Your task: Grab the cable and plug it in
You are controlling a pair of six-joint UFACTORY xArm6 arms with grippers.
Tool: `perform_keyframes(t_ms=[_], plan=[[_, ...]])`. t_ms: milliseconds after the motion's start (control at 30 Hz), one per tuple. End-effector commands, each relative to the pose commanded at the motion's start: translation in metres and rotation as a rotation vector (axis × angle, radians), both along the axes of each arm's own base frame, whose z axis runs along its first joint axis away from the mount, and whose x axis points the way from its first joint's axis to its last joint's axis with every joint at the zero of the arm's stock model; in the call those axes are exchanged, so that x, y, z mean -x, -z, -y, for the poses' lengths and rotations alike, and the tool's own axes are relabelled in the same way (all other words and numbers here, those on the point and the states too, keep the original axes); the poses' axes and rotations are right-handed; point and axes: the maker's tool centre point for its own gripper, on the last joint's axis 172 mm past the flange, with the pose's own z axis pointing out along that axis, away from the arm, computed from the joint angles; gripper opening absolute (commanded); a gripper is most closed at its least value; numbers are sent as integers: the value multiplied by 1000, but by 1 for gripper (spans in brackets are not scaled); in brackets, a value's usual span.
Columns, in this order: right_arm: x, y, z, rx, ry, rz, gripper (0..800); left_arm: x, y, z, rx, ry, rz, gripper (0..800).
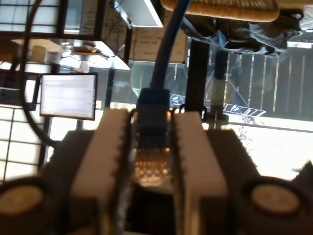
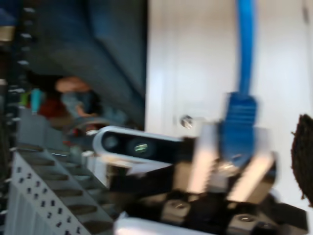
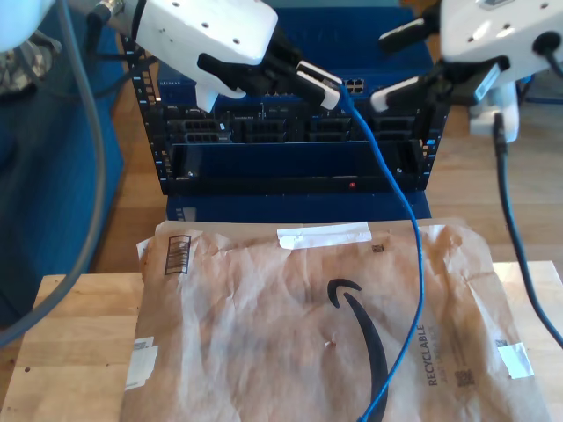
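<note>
The blue cable (image 3: 413,237) runs from the top middle of the exterior view down across the brown mailer to the bottom edge. My first gripper (image 3: 327,90), on the arm at the exterior view's left, is shut on the cable's plug. In the first wrist view its pale pads (image 1: 113,147) pinch the clear plug (image 1: 152,164), and the cable (image 1: 164,49) leads away from the jaws. The second wrist view looks at my first gripper (image 2: 237,134) holding the blue plug boot (image 2: 238,117). My second gripper (image 3: 394,63) stands open at the exterior view's upper right, facing the plug.
A dark rack of network gear (image 3: 290,141) stands behind the table, with a row of ports (image 3: 354,85) close to the plug. A brown paper mailer (image 3: 290,325) covers the wooden table (image 3: 70,352). A dark grey arm cable (image 3: 515,237) hangs at the exterior view's right.
</note>
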Motion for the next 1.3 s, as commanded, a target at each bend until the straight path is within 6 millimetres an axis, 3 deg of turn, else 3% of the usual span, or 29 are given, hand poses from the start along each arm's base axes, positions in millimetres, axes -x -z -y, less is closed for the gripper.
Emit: perform_keyframes(t_ms=[133, 233, 367, 567, 700, 1000, 1300], plan=[[-6, 5, -8, 108, -31, 93, 797, -1, 16, -16, -12, -19, -196, 3], [-5, 4, -22, 156, -89, 165, 797, -5, 12, -18, 14, -30, -229, 3], [-1, -16, -32, 168, -133, 243, 797, -7, 2, -19, 75, -23, -260, 3], [24, -60, -45, 169, -180, 368, 797, -16, -3, -36, 136, -41, -386, 2], [40, -70, -47, 172, -195, 413, 798, -18, -17, -48, 169, -37, -491, 2], [35, -48, -58, 198, -195, 544, 797, -21, -37, -50, 257, -6, -540, 3], [34, -48, -56, 206, -149, 642, 797, -12, -39, -57, 229, 19, -644, 3]])
